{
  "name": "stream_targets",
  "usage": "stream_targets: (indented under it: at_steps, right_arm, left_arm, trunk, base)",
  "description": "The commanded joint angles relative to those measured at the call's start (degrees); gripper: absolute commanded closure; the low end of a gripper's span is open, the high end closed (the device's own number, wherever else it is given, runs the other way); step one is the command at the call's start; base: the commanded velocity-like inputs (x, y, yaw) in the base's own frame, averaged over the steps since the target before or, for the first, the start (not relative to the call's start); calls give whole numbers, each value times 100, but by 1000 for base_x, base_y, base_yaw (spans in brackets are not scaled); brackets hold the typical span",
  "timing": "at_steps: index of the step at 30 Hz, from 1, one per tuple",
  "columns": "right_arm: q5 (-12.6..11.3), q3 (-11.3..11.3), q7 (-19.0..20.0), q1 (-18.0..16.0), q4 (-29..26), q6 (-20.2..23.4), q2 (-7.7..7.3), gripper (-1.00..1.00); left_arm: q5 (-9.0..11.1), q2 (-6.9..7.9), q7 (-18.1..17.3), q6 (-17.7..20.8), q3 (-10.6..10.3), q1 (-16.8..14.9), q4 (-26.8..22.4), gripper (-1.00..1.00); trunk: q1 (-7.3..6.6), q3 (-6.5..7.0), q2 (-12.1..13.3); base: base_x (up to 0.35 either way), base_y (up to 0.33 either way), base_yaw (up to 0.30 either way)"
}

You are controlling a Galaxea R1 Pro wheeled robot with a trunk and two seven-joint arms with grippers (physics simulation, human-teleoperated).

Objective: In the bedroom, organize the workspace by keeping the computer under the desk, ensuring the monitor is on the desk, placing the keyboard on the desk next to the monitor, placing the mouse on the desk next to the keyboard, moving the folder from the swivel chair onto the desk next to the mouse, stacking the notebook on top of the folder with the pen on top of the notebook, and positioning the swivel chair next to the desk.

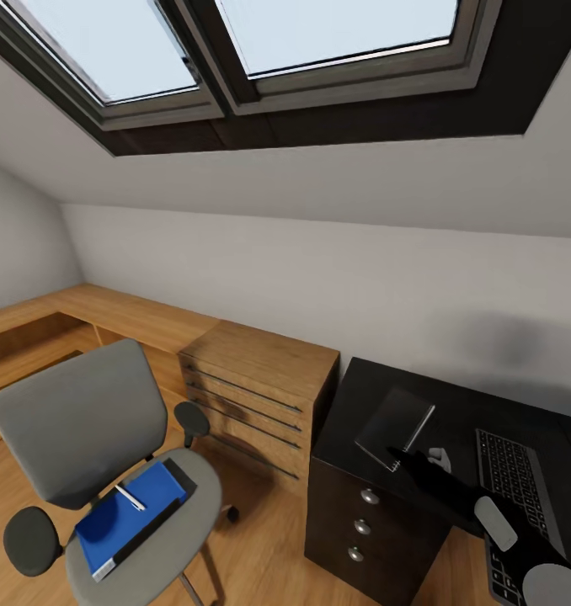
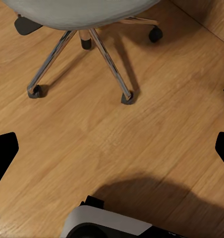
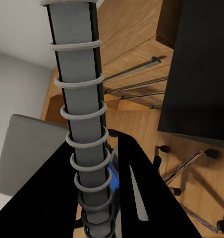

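Observation:
My right gripper (image 1: 399, 459) is shut on a dark grey spiral-bound notebook (image 1: 393, 421), held tilted over the near-left corner of the black desk (image 1: 353, 396). In the right wrist view the notebook's (image 3: 80, 99) ringed spine runs up between the black fingers (image 3: 137, 163). The grey swivel chair (image 1: 75, 421) stands at the left, away from the desk. A blue folder (image 1: 130, 513) lies on its seat with a pen (image 1: 130, 497) on top. On the desk lie the dark keyboard (image 1: 509, 484) and a small pale mouse (image 1: 440, 459). My left gripper (image 2: 112, 148) hangs open over the floor near the chair's chrome base (image 2: 92, 44).
A low oak chest (image 1: 260, 387) with bar handles stands between chair and desk, and an oak bench (image 1: 109, 316) runs along the wall to the left. The desk's drawer unit (image 1: 361, 526) has round silver knobs. Sloped skylights (image 1: 319, 34) are overhead. Wooden floor (image 2: 141, 139) lies between chair and robot.

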Motion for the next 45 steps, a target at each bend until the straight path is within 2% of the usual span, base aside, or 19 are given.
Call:
stream_targets:
  at_steps: [1,7,13,18,19,25,33,45]
  right_arm:
    - [-30,-21,5,-5,23,43,1,100]
    - [-30,-169,-38,-5,200,78,1,100]
    - [-40,-451,-28,-5,253,89,1,100]
    - [-52,-903,-26,-5,312,147,-1,100]
    - [-56,-1071,-26,-5,356,259,0,100]
    - [-68,-1400,-16,-5,490,824,1,100]
    - [-82,-1488,-10,-5,526,1080,1,100]
    - [-86,-1499,-9,-5,538,1115,0,100]
  left_arm:
    - [-30,-3,10,-15,31,-4,2,-100]
    - [-30,-3,10,-15,31,-4,1,-100]
    - [-30,-3,10,-15,31,-4,2,-100]
    - [-30,-3,10,-15,31,-4,4,-100]
    - [-30,-3,10,-15,31,-4,3,-100]
    - [-30,-3,10,-15,31,-4,3,-100]
    - [-30,-3,10,-20,31,-4,1,-100]
    - [-46,-7,7,-26,19,-4,2,-100]
  trunk:
    - [2,-10,-9]
    - [2,-10,-9]
    - [2,-10,-9]
    - [2,-10,-9]
    - [2,-10,-9]
    - [2,-10,-9]
    - [2,-10,-9]
    - [2,-10,-9]
  base:
    - [0,0,0]
    - [0,0,0]
    - [0,0,0]
    - [0,0,0]
    - [0,0,0]
    - [0,0,0]
    - [0,0,0]
    - [73,0,0]
